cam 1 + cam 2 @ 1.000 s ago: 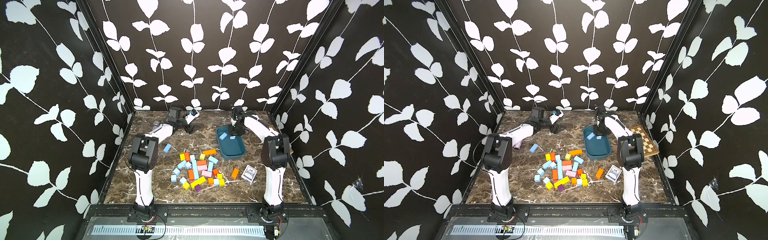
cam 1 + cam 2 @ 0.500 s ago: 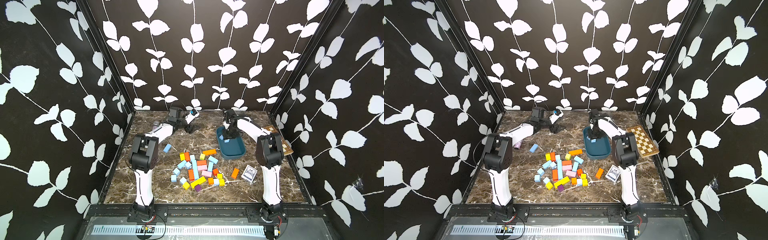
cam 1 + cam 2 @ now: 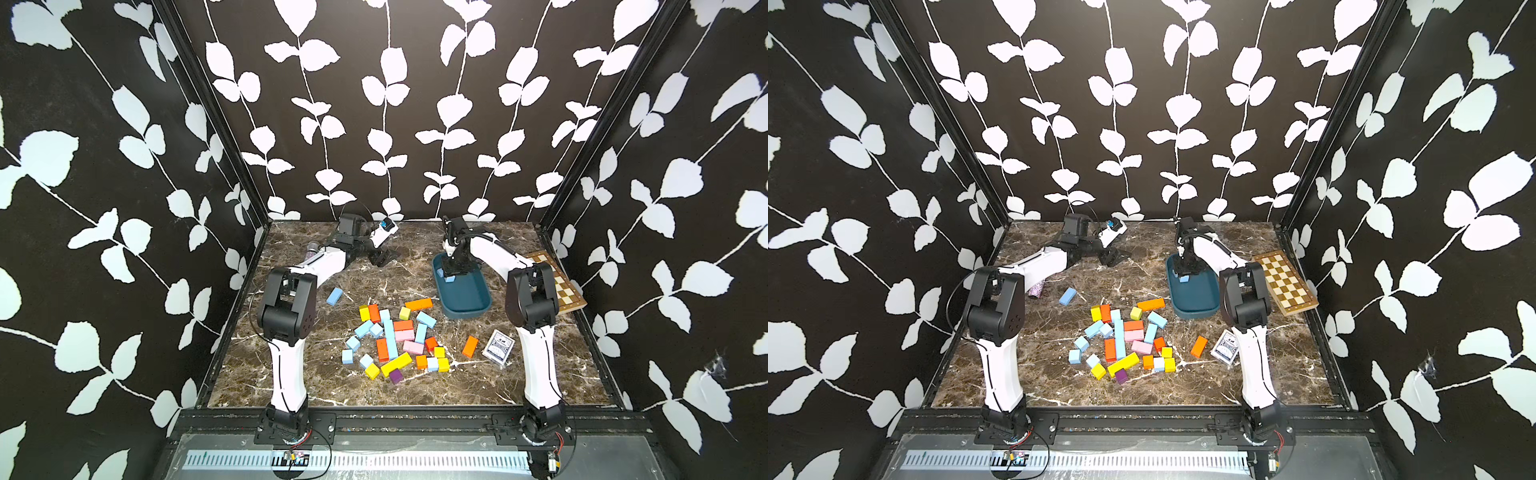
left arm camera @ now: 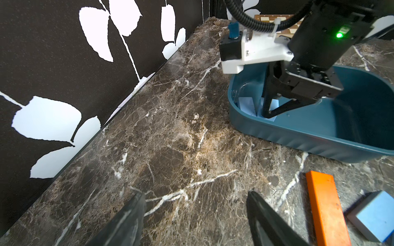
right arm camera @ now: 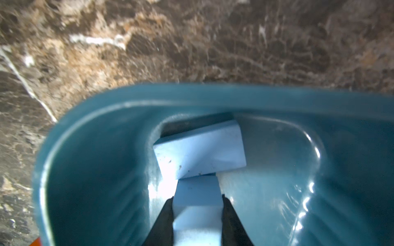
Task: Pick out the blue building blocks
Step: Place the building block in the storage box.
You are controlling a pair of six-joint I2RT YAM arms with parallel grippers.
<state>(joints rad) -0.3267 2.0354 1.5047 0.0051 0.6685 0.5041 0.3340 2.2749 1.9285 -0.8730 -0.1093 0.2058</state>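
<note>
the right gripper (image 5: 197, 198) reaches down into the far end of the teal tray (image 3: 467, 293), its jaws clamped on the sides of a blue block (image 5: 196, 215). the block's long axis runs out along the jaws, past their tips, toward the tray floor. its free end meets the long side of a second blue block (image 5: 200, 153), set crosswise by the tray's end wall. the left gripper (image 4: 196, 213) hangs over bare counter (image 4: 170, 138) left of the tray, jaws wide apart. most of the other blue blocks (image 3: 390, 338) lie in the mixed pile in front of the tray.

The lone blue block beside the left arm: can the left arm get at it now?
Probably yes. The lone blue block lies apart on bare marble, and the left fingers are open and empty.
</note>
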